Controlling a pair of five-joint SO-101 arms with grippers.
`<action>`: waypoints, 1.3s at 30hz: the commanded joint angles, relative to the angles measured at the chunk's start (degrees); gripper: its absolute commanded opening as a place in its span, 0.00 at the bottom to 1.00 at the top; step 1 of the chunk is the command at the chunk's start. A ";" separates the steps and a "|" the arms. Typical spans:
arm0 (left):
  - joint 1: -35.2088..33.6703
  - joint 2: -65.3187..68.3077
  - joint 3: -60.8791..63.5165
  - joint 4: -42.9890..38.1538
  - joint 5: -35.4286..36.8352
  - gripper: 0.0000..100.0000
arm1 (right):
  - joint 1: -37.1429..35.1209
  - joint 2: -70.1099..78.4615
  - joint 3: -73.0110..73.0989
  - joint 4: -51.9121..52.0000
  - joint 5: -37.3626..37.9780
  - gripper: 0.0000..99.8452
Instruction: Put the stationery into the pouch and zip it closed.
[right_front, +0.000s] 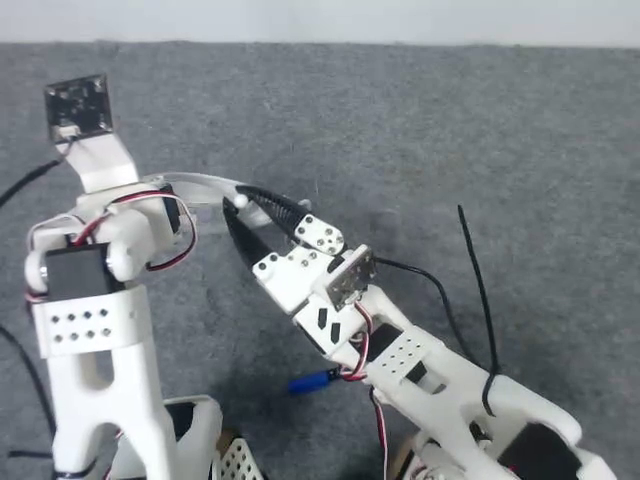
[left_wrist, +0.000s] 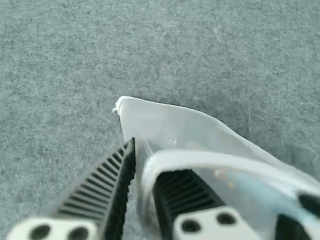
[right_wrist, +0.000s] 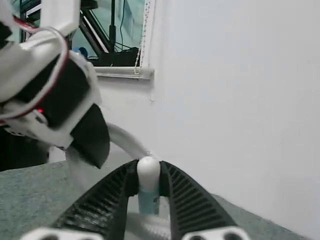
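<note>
Grey table (right_front: 450, 130), two arms met above it, pen at the pouch.
From above, the clear pouch (right_front: 205, 182) is seen held up by the left arm, with the right gripper (right_front: 242, 204) set right against it and a pen (right_front: 238, 201) pinched at its tips; a black cable (right_front: 478, 290) is laid off to one side. At the left wrist, the left gripper (left_wrist: 146, 161) is seen clamped on the pouch's rim. At the right wrist, the pen's white cap is squeezed between both fingers, with the pouch's rim just beyond.
</note>
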 joint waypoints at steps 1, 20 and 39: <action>0.09 0.00 0.22 -1.58 -0.53 0.01 | -2.24 4.18 -0.18 -0.66 0.70 0.01; 0.09 0.00 0.22 -1.32 -0.53 0.01 | -4.18 7.43 1.58 -0.66 8.44 0.12; -2.99 0.00 0.22 -1.67 -0.53 0.01 | -4.62 -2.51 7.21 -0.04 8.62 0.14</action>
